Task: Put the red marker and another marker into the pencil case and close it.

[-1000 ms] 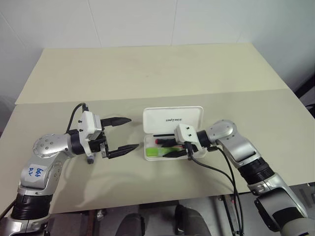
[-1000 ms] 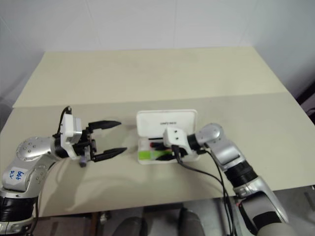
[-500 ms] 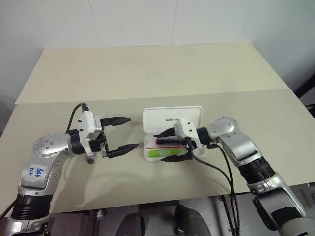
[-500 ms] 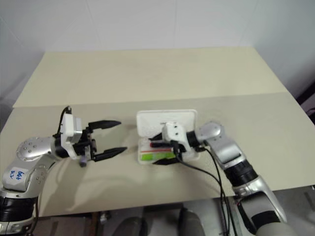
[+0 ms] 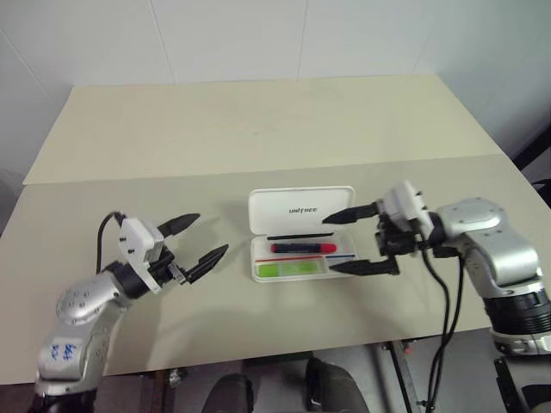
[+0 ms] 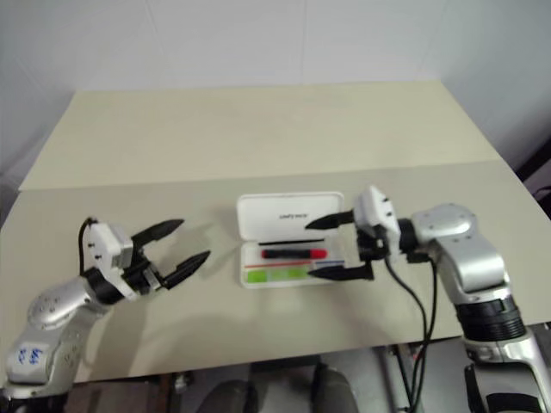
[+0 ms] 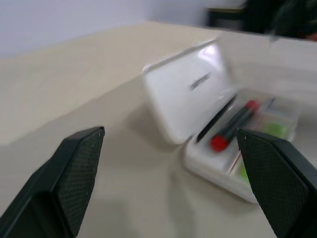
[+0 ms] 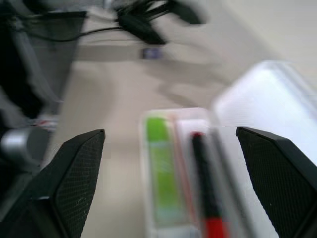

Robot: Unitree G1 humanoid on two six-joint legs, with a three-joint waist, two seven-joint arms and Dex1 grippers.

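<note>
The white pencil case [image 5: 301,209] lies open mid-table, its lid tipped back. In its tray the red marker [image 5: 303,248] lies lengthwise, and the light-green marker [image 5: 291,269] lies beside it on the near side. My right gripper [image 5: 329,243] hovers open at the tray's right end, pointing left, holding nothing. My left gripper [image 5: 211,234] is open and empty left of the case, pointing toward it with a gap between. The left wrist view shows the lid [image 7: 193,89] and red marker [image 7: 233,126]; the right wrist view shows the green marker [image 8: 161,163] and the red marker [image 8: 203,168].
The beige table [image 5: 258,129] stretches far behind the case, with a seam running across it just past the lid. The table's near edge lies close below both arms. Black cables hang from the right wrist.
My right gripper opened, leaving the red marker in the tray, then rose and drew back to the right. My left arm sank and pulled back to the left, still open.
</note>
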